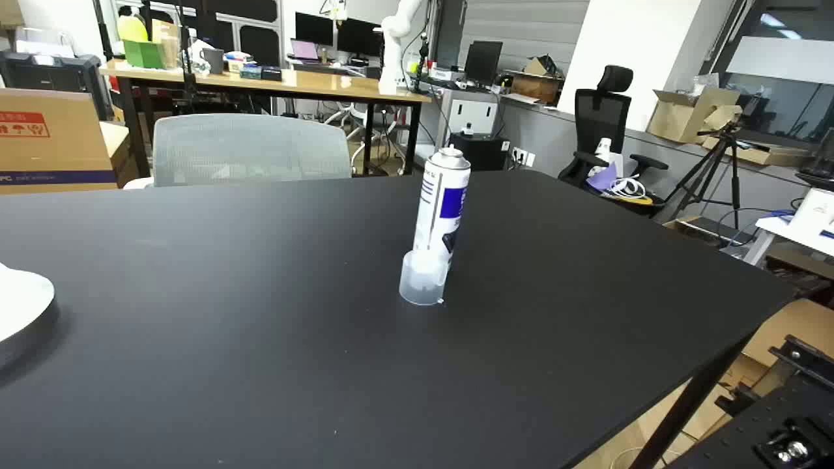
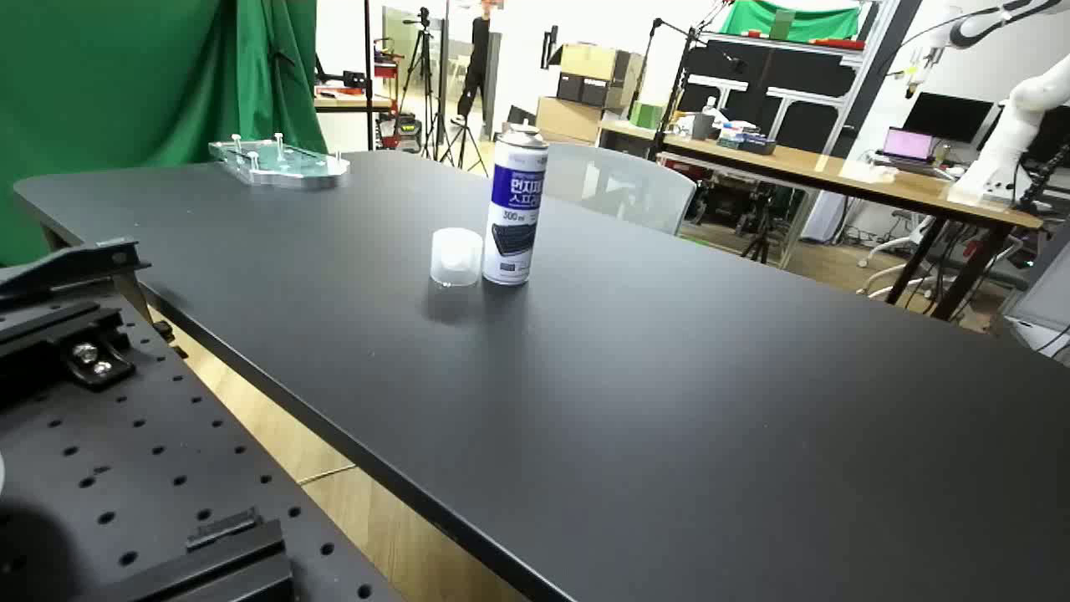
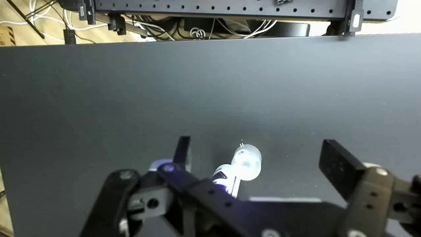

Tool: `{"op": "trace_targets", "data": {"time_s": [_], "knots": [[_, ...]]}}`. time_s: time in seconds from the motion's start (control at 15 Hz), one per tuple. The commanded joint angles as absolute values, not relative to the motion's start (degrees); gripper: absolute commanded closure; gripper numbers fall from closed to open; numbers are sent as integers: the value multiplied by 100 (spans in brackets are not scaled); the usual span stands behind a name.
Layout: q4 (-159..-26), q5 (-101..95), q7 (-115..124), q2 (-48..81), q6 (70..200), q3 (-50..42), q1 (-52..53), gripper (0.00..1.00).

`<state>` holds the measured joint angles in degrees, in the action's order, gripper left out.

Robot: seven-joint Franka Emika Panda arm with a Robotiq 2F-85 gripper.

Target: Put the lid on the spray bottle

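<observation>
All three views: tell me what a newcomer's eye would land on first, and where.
Probably the white spray bottle with blue on its label, upright on the black table in both exterior views, with the translucent lid off it and close beside. In an exterior view, the green curtain stands out at upper left, behind the table. In the wrist view, the open gripper looms dark across the lower part.

You're looking across the worktop in both exterior views, sharing lid and spray bottle; wrist cam's staring down past your end effector.
</observation>
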<state>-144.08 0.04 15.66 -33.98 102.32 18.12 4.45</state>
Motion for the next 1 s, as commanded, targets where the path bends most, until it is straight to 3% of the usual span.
{"op": "trace_targets", "data": {"time_s": [0.0,0.93], "knots": [[-14400,-71,1640,-3365,10234,1678,602,0],[-14514,-72,1750,-3297,10557,1653,542,0]]}}
